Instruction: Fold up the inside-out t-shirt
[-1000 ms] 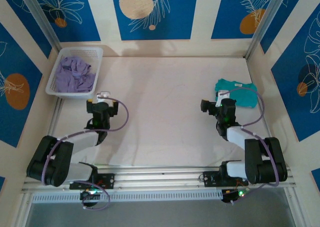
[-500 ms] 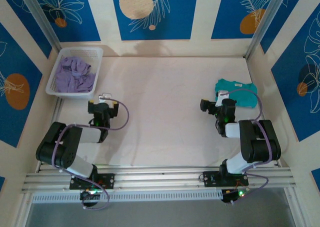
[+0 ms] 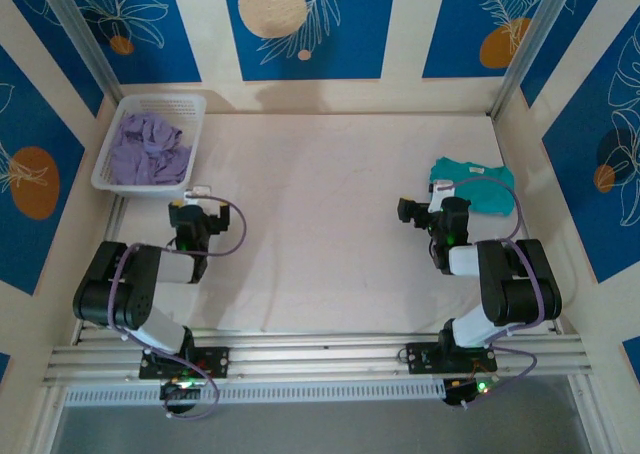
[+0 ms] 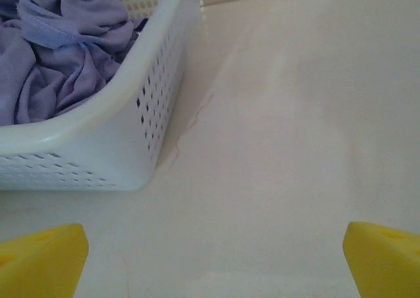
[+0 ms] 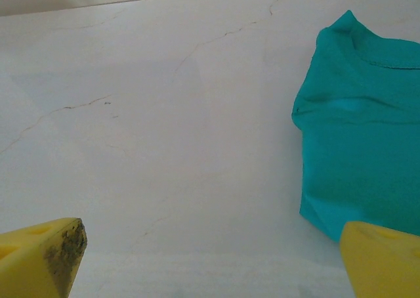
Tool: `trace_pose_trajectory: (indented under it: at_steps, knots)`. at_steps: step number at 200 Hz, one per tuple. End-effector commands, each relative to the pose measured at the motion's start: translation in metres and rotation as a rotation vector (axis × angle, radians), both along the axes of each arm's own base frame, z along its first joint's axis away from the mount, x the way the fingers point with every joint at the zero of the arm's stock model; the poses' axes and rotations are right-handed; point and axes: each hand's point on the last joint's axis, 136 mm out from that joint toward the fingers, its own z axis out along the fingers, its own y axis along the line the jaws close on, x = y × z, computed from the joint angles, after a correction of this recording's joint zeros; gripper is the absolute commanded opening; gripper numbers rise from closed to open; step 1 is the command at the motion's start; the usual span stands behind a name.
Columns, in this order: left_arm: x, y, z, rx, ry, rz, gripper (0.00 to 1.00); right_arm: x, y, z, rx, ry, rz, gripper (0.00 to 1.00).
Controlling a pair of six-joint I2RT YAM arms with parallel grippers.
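The inside-out t-shirt point(image 3: 478, 187) is a teal bundle lying compact on the table at the right, near the side wall. In the right wrist view the t-shirt point(image 5: 361, 134) lies ahead and to the right, its near corner just above the right yellow fingertip point(image 5: 380, 262). My right gripper point(image 3: 438, 200) hovers just left of and nearer than the shirt; this right gripper point(image 5: 210, 265) is open over bare table. My left gripper point(image 3: 197, 202) sits just in front of the basket; the left gripper point(image 4: 213, 265) is open with nothing between its fingers.
A white perforated basket point(image 3: 108, 154) stands at the back left with a lavender garment point(image 3: 150, 149) in it. In the left wrist view the basket's corner point(image 4: 131, 134) is close ahead on the left, the lavender garment point(image 4: 52, 55) inside. Patterned walls enclose the table.
Both arms have lowered their grippers a little. The left gripper has shifted slightly left. Both grippers stay open and the shirt has not moved.
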Motion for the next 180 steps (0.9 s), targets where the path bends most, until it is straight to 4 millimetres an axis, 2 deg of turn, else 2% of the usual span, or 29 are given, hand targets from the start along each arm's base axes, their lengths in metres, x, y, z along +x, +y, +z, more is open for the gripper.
trace_pose_trajectory:
  at_steps: [1, 180]
  knots:
    - [0.0017, -0.0031, 0.0059, -0.045, -0.035, -0.016, 1.0, 0.0079, -0.0002, 0.014, -0.023, -0.056, 0.0, 0.99]
    - [0.0025, -0.0036, 0.008, -0.04, -0.051, -0.019, 1.0, 0.008, -0.0005, 0.0133, -0.022, -0.052, 0.0, 0.99]
